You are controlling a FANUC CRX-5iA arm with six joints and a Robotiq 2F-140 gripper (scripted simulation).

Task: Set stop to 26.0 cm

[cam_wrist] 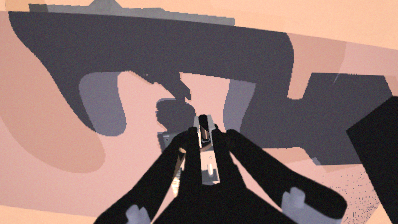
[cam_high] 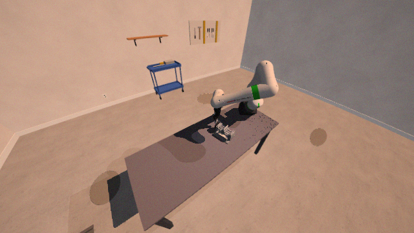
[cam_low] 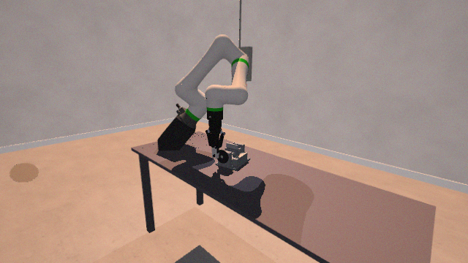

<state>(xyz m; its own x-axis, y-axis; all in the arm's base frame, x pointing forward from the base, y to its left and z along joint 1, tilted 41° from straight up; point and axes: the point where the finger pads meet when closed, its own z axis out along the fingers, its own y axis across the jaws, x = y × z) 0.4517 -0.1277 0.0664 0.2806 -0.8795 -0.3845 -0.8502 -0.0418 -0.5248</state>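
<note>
A small grey metal stop fixture (cam_low: 234, 156) stands on the brown table near the robot's base; it also shows in the top view (cam_high: 224, 132). Its dark round handwheel (cam_low: 222, 156) faces the table's near edge. My gripper (cam_low: 218, 147) comes straight down onto the handwheel and is shut on it. In the wrist view my two black fingers end in grey pads, closed at the dark handwheel. The stop's scale and position are too small to read.
The arm's base (cam_high: 247, 108) sits on the table's far end. The table (cam_low: 292, 204) stretches long to the other side. A blue cart (cam_high: 165, 79), a shelf and a tool board stand at the far wall.
</note>
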